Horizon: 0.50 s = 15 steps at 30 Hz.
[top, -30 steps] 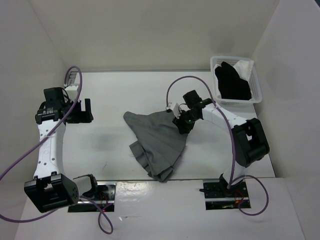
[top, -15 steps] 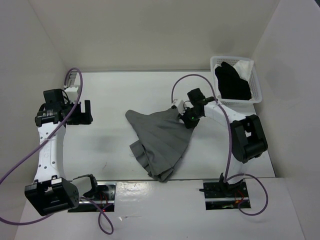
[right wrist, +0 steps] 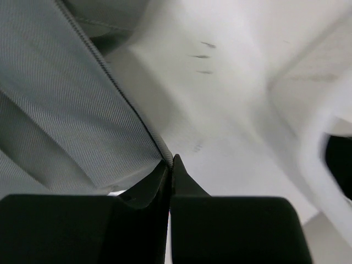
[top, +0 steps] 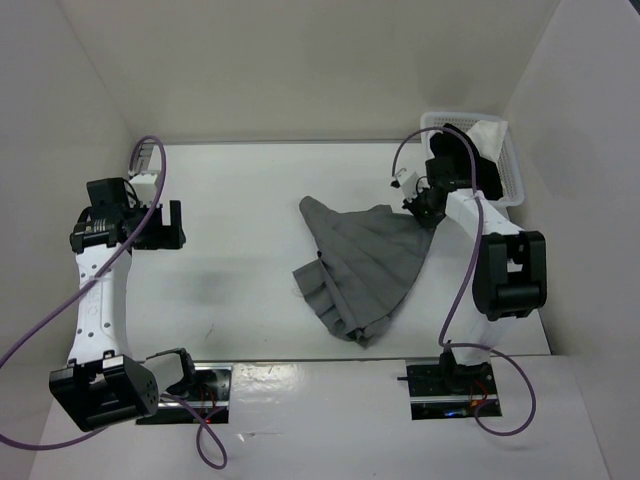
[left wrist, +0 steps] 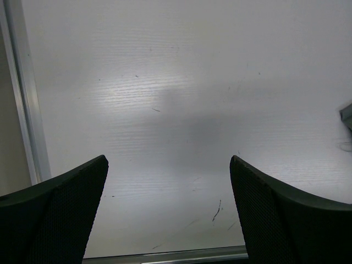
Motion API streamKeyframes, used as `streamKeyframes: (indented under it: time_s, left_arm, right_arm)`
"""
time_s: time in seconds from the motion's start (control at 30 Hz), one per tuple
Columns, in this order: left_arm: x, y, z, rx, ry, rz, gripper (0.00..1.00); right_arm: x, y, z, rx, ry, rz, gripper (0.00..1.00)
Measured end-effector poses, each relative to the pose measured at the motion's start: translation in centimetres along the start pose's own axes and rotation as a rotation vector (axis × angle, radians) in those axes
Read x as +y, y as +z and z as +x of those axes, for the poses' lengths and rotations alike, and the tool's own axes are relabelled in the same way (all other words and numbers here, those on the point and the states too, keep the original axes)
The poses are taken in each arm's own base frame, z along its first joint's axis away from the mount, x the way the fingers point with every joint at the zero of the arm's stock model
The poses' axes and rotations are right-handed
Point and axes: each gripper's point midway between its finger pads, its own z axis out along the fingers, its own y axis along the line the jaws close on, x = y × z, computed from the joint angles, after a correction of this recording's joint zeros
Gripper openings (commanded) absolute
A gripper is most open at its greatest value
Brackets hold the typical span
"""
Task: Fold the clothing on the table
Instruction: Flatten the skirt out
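Finding: my right hand (top: 420, 208) has clamped fully shut on the grey skirt (top: 365, 270) at its edge and dragged it across the bench (top: 240, 180) toward the basket (top: 516, 190). The skirt now lies near the basket, with no fold made yet. My left hand (top: 160, 225), far from the basket, gapes wide and empty.

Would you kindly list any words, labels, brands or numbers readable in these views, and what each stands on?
None: no legible text shows on the medium-grey pleated skirt, the matte white tabletop, the small white mesh basket, or anything else in view.
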Motion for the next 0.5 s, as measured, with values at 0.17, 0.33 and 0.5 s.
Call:
streamKeyframes:
  time_s: [0.17, 0.33, 0.5]
  left_arm:
    - [-0.1, 0.2, 0.0, 0.004, -0.002, 0.009, 0.97]
    - [-0.2, 0.2, 0.1, 0.005, -0.002, 0.012, 0.97]
    - [-0.2, 0.2, 0.1, 0.005, -0.002, 0.012, 0.97]
  right_arm:
    - [-4.3, -1.6, 0.1, -0.01, 0.038, 0.104, 0.0]
    - [-4.0, -4.8, -4.4, -0.124, 0.017, 0.083, 0.0]
    - [7.6, -10.3, -14.0, -0.38, -0.205, -0.151, 0.0]
